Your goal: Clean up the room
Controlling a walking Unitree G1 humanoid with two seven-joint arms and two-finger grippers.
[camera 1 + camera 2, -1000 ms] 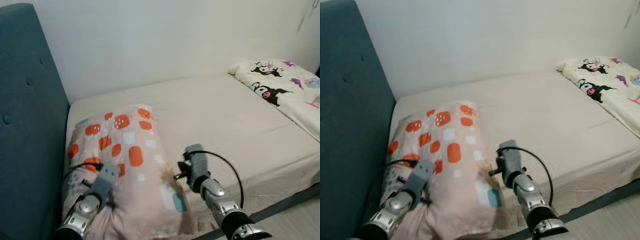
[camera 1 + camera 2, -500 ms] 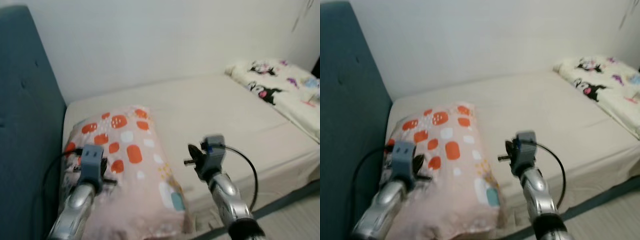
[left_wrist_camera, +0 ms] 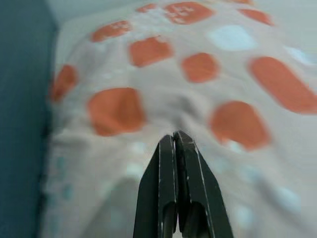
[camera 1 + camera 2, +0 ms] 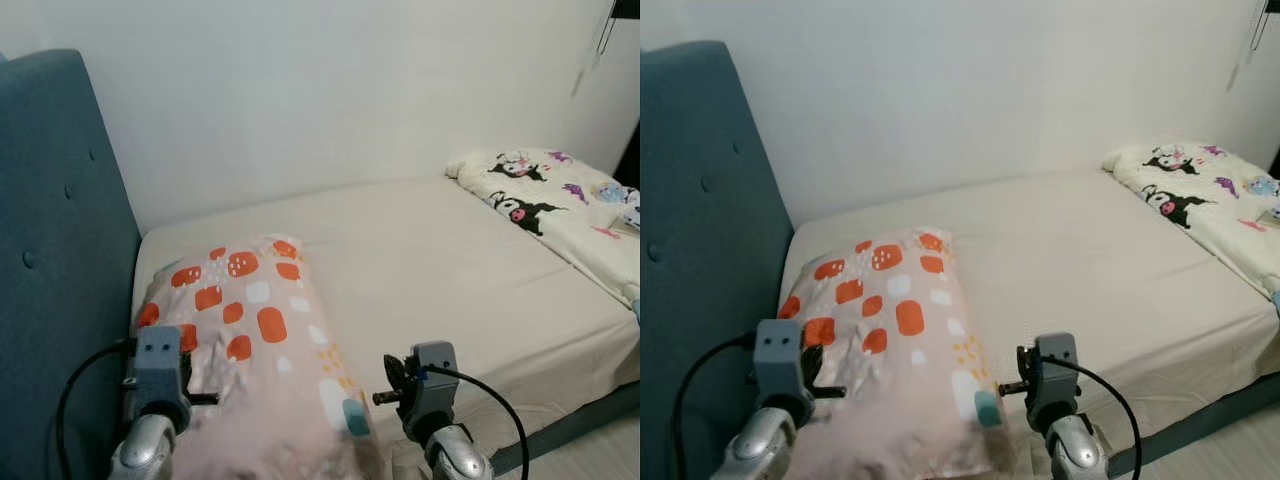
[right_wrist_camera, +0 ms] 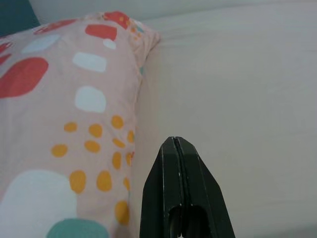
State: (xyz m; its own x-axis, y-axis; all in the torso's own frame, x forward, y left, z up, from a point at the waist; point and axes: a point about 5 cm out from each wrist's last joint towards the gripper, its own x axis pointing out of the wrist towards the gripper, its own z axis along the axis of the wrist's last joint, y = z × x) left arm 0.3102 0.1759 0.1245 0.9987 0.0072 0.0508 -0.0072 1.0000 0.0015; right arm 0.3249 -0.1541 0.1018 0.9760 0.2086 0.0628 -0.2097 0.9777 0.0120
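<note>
A pink pillow (image 4: 250, 320) with orange, white and teal patches lies flat at the head end of the bed (image 4: 450, 250), against the blue headboard (image 4: 60, 250). My left gripper (image 3: 176, 136) is shut with nothing in it and hovers over the pillow's near left part. Its wrist (image 4: 158, 372) shows low in the eye views. My right gripper (image 5: 174, 141) is also shut and empty, over the bare sheet just beside the pillow's right edge. Its wrist (image 4: 428, 378) sits by the pillow's near right corner.
A white quilt (image 4: 560, 195) with cartoon prints lies folded at the far right end of the bed. The pale wall runs along the bed's far side. The bed's front edge and a strip of floor (image 4: 1240, 450) are at the lower right.
Both arms have drawn back toward me, and sit lower in the view. The camera has shifted a little. The pillow stays where it was.
</note>
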